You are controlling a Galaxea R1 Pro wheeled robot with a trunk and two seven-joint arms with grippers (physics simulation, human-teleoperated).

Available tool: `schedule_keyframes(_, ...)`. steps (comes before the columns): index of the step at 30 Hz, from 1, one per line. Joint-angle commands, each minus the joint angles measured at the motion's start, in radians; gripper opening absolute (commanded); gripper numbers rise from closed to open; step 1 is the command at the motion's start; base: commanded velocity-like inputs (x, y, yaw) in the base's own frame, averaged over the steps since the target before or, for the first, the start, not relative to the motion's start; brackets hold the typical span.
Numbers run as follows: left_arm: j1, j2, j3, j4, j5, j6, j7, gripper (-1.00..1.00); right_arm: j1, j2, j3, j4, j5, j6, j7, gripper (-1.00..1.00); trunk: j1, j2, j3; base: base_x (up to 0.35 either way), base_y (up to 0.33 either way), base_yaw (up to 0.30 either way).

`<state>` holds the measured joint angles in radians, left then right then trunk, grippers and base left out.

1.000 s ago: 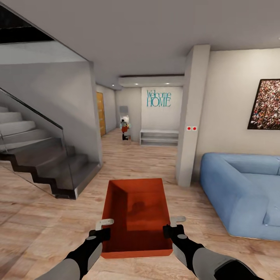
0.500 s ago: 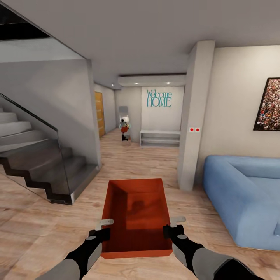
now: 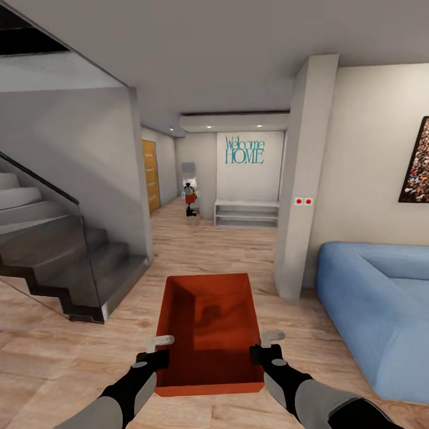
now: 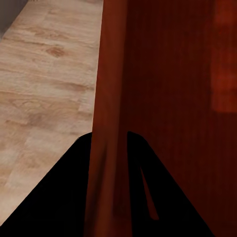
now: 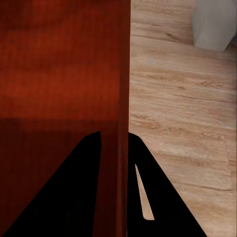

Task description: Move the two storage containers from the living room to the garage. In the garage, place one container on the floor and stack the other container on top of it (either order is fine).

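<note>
We've got both arms stretched forward and low, left gripper (image 3: 156,351) clamped on the left wall of the storage container (image 3: 210,333) and right gripper (image 3: 266,347) pinching the right wall. It's held out over the light wood-plank floor (image 3: 238,256), stairs (image 3: 53,250) left, blue sofa (image 3: 375,304) right. Its long axis points away toward the far hallway, open top up.

Blue sofa (image 3: 375,304) faces staircase (image 3: 53,250) across hallway.

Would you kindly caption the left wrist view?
Left pincer shut on the storage container wall, above wood-plank floor.
</note>
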<state>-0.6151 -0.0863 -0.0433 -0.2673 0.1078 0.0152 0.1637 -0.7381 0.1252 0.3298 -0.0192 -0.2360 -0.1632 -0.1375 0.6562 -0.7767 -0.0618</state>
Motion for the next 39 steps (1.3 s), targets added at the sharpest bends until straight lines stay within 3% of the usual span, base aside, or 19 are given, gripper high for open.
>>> schedule_keyframes(1, 0.000, 0.011, 0.008, 0.002, 0.009, 0.002, 0.016, -1.00, -0.001, 0.001, -0.017, -0.002, 0.001, -0.078, -0.004, -1.00, 0.001, -0.001, -0.002, 0.322, 0.000, 0.000)
schedule_keyframes(39, 0.000, 0.011, 0.007, 0.002, 0.009, 0.002, 0.016, -1.00, -0.001, 0.001, -0.017, -0.002, 0.001, -0.075, -0.004, -1.00, 0.001, -0.001, -0.002, 0.322, 0.000, 0.000)
